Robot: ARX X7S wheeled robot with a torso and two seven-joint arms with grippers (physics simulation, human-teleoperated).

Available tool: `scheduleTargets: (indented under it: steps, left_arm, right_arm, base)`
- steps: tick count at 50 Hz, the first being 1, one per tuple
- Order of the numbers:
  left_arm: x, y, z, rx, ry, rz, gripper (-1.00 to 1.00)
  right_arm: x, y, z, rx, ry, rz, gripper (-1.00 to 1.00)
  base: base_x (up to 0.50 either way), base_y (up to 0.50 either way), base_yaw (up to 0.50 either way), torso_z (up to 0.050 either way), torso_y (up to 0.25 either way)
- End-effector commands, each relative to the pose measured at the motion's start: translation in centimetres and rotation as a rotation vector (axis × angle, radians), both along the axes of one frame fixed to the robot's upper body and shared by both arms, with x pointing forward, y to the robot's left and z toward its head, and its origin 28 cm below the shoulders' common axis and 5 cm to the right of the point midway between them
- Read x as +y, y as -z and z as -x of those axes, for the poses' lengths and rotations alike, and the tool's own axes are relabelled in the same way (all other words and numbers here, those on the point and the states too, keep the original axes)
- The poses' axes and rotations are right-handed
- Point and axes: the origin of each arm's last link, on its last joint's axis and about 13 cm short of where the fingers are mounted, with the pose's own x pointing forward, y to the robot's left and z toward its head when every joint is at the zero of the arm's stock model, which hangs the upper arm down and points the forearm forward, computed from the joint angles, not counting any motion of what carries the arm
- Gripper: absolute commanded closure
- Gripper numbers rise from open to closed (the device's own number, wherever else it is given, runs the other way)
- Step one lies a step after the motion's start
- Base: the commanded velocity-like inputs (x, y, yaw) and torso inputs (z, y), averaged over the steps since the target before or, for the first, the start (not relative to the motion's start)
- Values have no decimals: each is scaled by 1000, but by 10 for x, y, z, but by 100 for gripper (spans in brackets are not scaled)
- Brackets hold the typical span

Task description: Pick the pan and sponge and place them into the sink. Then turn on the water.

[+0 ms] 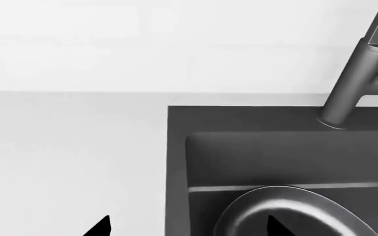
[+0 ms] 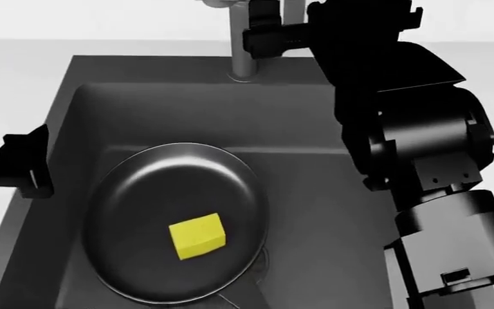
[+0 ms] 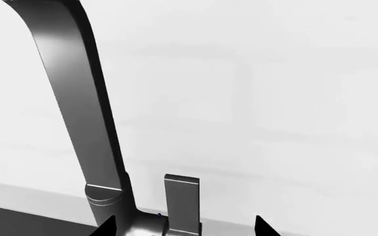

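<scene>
The dark pan lies in the sink with the yellow sponge resting inside it. My left gripper hovers at the sink's left edge. In the left wrist view the left gripper is open and empty, one fingertip over the counter and the other over the pan. My right gripper is up at the tap. In the right wrist view the right gripper is open, its fingertips standing either side of the tap's flat lever without touching it. No water is in view.
A white counter surrounds the sink rim, with a white wall behind. The tap column rises from the sink's back edge. My right arm spans the sink's right side.
</scene>
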Motion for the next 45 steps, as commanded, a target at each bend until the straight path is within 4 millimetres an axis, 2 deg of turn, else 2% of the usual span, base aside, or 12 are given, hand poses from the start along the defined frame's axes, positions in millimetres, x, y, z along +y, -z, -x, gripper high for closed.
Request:
scheduleTargets:
  steps: [1,15,25,45]
  left_arm:
    - [-1,-2,0,-6,6,-1,-100]
    - [3,-3,2,-18,-3,-3,-100]
    - [2,-1,1,-13,-3,3,-100]
    - [3,1,1,-4,-11,-10,-100]
  right_arm:
    - [-2,-9,1,-23,11,-12,-100]
    - [-2,-10,-4,-20,16,-10,-100]
    - [-1,-19,-8,-37,15,-2,-100]
    - [-3,-28,-10,-58,26,0,-100]
  base:
    - [0,0,0,0,-55]
    - [0,0,0,0,-84]
    - [0,0,0,0,-103]
    - [0,0,0,0,-4]
